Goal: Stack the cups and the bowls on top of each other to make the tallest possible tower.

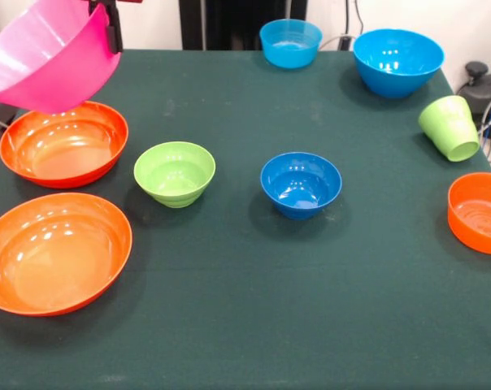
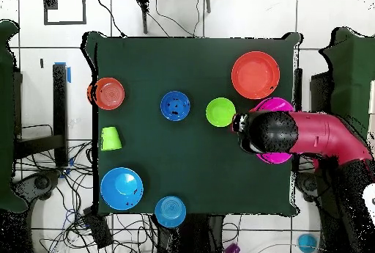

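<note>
My gripper (image 1: 109, 28) is shut on the rim of the big pink bowl (image 1: 50, 57) and holds it tilted in the air at the table's far left in the front view. Right below it sits a wide shallow orange bowl (image 1: 63, 145), with a second one (image 1: 57, 252) nearer the camera. The small lime green bowl (image 1: 174, 173) and the small dark blue bowl (image 1: 301, 184) stand mid-table. The lime green cup (image 1: 450, 127) lies on its side at the right. In the overhead view the arm (image 2: 307, 134) covers most of the pink bowl (image 2: 275, 105). The orange cup does not clearly show.
Two sky blue bowls, a smaller one (image 1: 290, 42) and a larger one (image 1: 397, 62), stand at the far edge. The smaller orange bowl (image 1: 479, 213) sits at the right edge. Cables and a black device (image 1: 483, 85) lie beyond the table's right side.
</note>
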Controlling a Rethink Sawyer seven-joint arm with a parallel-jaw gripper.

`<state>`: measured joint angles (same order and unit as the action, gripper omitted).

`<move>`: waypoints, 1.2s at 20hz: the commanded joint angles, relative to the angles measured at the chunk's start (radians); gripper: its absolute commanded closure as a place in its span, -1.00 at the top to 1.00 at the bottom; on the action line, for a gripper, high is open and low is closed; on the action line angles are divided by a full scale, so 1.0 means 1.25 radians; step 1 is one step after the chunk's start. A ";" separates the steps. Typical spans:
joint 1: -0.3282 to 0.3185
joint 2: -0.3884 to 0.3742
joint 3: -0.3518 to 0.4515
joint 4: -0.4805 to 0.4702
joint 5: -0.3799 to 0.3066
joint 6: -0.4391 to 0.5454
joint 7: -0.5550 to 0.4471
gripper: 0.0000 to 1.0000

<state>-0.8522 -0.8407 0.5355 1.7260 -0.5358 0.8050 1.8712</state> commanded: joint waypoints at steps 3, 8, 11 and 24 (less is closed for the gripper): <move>0.003 0.003 0.085 0.047 -0.071 0.013 -0.241 -1.00; 0.007 0.031 0.091 0.036 -0.088 0.002 -0.218 -1.00; 0.012 0.048 0.089 0.016 -0.107 0.006 -0.220 -1.00; -0.015 0.081 0.121 -0.023 -0.150 0.038 -0.279 -1.00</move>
<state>-0.8657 -0.7774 0.6332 1.7286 -0.6437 0.8050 1.8597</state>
